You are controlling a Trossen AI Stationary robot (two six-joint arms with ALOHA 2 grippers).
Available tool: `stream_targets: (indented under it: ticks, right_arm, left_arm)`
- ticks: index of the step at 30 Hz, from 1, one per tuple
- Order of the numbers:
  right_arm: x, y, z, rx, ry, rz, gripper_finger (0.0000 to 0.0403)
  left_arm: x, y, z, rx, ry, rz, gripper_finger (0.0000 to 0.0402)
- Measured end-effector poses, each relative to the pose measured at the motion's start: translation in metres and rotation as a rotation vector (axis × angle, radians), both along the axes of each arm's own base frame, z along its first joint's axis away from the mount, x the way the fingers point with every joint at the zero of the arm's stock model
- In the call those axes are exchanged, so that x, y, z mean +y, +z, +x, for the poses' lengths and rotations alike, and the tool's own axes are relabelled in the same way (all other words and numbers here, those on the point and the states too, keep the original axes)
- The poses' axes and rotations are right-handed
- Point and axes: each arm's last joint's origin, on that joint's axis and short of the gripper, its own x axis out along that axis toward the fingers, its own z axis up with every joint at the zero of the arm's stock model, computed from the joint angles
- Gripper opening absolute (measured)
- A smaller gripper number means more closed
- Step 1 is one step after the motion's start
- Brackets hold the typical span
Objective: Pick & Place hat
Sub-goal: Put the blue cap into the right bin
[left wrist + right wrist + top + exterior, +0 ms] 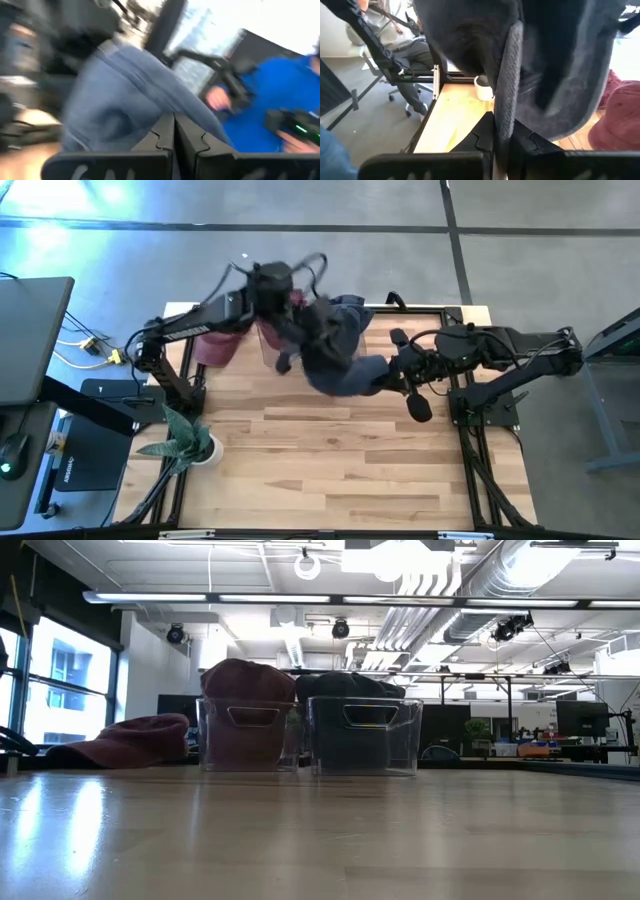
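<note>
right gripper [494,131] jaws pinching the dark hat [540,70] by its brim, crown hanging past the tips | left gripper [174,131] jaws pressed together on nothing, beside the hat | advice: keep the pinch firm, carry level to the bin [364,735]

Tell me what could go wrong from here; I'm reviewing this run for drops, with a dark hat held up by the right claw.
1. The right claw pinches only the thin brim of the dark hat, so it might slip.
2. The left claw is shut on nothing, beside the hat; if the arms bump, the fabric could tear loose.
3. The hat isn't over the clear bins, already stuffed, so it may land outside.
</note>
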Motion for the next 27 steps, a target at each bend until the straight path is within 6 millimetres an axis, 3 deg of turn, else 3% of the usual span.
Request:
stream_targets:
  ticks: [6, 11, 19, 23, 27]
  right_arm:
    - [0.0, 0.0, 0.0, -0.001, -0.005, -0.001, 0.0011]
    - [0.0, 0.0, 0.0, 0.002, -0.011, 0.009, 0.0019]
    - [0.0, 0.0, 0.0, 0.006, -0.008, 0.005, 0.001]
    - [0.0, 0.0, 0.0, 0.003, -0.004, 0.004, 0.002]
    - [0.0, 0.0, 0.0, 0.0, 0.001, 0.006, 0.0014]
  left_arm:
    - [0.017, 0.027, -0.021, -0.026, 0.162, 0.007, 0.0]
    - [0.016, 0.022, -0.021, 0.036, 0.186, 0.016, 0.0]
    - [-0.015, -0.008, 0.012, 0.17, -0.002, -0.047, 0.0]
    - [-0.032, -0.005, 0.024, 0.105, -0.133, -0.094, 0.0]
    - [-0.035, 0.001, 0.034, -0.004, -0.19, -0.128, 0.0]
